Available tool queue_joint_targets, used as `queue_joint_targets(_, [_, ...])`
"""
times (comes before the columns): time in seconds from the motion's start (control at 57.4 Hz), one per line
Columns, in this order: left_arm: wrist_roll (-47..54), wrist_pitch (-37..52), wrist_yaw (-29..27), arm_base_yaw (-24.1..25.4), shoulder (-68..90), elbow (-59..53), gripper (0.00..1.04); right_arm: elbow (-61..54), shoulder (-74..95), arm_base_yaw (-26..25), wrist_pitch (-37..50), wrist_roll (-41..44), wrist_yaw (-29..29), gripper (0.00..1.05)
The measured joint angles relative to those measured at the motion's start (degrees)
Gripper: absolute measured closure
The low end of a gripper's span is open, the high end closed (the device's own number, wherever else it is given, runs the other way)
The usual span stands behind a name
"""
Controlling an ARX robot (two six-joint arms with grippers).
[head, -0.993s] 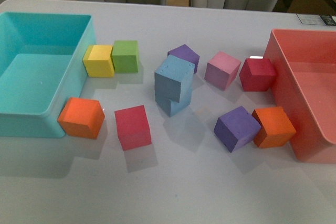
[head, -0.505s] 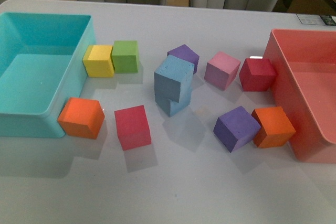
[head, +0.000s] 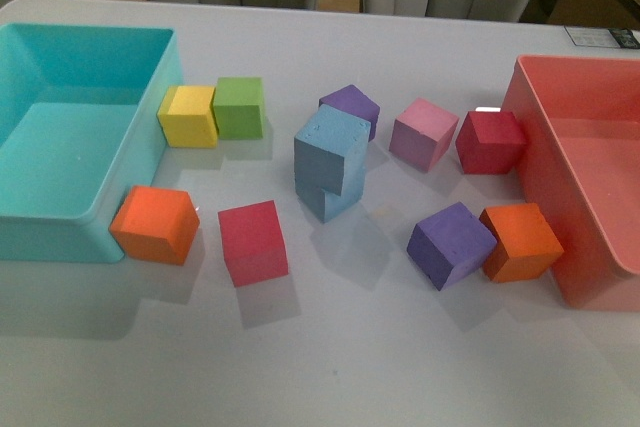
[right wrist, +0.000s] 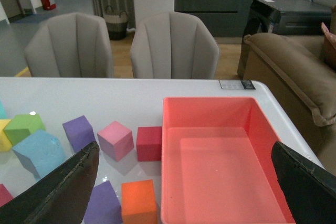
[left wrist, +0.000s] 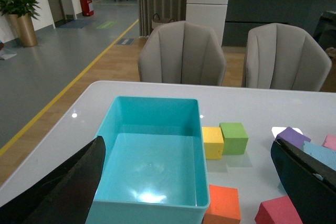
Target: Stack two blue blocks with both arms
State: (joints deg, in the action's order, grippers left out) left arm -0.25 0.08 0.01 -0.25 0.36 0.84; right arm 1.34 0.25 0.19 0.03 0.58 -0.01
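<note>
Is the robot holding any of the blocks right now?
No. Both pincers are open and empty, the left pincer and the right pincer. The two blue blocks already sit stacked on the table, with nothing touching them.

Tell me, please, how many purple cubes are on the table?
2. One purple cube sits behind the stacked blue blocks, touching or nearly so. The other purple cube lies nearer the front, against the orange cube by the red bin. None seems hidden.

an open office or showroom floor: padded grey chairs [left wrist: 182, 53] beyond the left gripper, grey floor with yellow line [left wrist: 73, 85], potted green plant [left wrist: 21, 11], dark counter [right wrist: 220, 3].
</note>
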Motion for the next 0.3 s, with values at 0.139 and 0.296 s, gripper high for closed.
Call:
queue_joint_targets(0.139, [0.00,0.00,0.00,0.00,0.00,0.00,0.09,0.00,0.00,0.00,0.00,0.00,0.00,0.09])
queue_joint_targets(0.296, [0.00,0.00,0.00,0.00,0.00,0.00,0.09,0.00,0.00,0.00,0.00,0.00,0.00,0.09])
